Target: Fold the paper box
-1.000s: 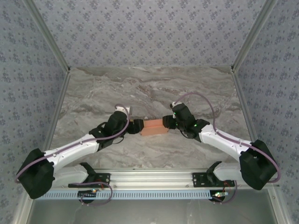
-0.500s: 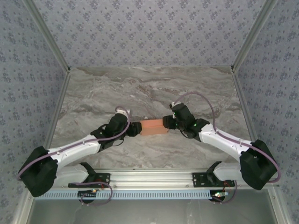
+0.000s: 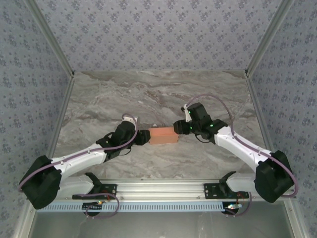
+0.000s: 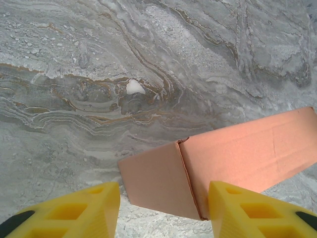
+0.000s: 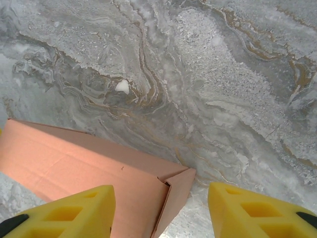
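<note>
Since a second ago, our left gripper (image 3: 143,137) has closed in on the left end of the paper box (image 3: 162,135). Our right gripper (image 3: 179,127) has swung its wrist farther right and eased off the right end. The salmon-orange box lies flat in the middle of the marble table (image 3: 148,94), between the two. Our left fingers (image 4: 89,208) sit half-spread astride the end face; we cannot tell whether they pinch it. Our right fingers (image 5: 247,208) stand apart, holding nothing, with table showing beside the corner. We judge the thin card light, springy, easily crushed and prone to sliding, so we'd take it lightly by its stiffer folded end edges.
</note>
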`<action>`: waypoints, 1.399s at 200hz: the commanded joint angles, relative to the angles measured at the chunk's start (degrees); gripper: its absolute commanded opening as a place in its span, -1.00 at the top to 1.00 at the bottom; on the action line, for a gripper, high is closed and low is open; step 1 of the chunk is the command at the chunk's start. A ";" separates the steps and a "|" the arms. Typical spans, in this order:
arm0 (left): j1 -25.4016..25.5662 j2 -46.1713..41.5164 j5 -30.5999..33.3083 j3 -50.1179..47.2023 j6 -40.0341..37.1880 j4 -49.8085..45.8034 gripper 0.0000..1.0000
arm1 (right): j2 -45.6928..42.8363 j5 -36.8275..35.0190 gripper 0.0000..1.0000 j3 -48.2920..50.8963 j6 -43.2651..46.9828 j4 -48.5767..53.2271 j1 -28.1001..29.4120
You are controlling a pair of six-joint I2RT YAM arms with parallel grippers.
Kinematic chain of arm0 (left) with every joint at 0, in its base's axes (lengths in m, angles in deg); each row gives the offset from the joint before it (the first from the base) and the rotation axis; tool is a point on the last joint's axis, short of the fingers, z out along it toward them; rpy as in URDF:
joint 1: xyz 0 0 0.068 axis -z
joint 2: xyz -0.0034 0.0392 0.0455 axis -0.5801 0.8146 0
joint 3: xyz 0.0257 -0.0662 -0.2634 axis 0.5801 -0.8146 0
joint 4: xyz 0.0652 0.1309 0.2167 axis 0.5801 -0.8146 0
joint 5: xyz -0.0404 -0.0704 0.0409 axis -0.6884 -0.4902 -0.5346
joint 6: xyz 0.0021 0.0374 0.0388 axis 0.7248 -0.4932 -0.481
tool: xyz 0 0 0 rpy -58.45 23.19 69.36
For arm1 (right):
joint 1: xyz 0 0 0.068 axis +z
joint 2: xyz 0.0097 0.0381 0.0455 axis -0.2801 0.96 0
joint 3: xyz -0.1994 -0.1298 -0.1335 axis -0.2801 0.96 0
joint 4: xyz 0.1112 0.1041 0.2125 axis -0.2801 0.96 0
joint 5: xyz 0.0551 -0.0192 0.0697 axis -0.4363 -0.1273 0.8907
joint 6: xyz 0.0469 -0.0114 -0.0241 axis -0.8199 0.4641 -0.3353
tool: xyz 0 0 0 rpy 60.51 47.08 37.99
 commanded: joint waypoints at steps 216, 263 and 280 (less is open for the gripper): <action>-0.23 1.80 -4.55 -3.23 2.27 -1.05 0.15 | 2.84 9.06 0.41 10.40 -1.10 -5.06 -3.25; -0.21 2.02 -3.38 3.19 -0.67 -3.04 0.04 | 3.69 9.53 0.34 0.20 1.15 -1.01 -2.65; -0.19 1.94 -1.64 5.99 -1.73 -4.38 -0.09 | 3.13 8.80 0.23 -2.58 1.84 0.28 -2.68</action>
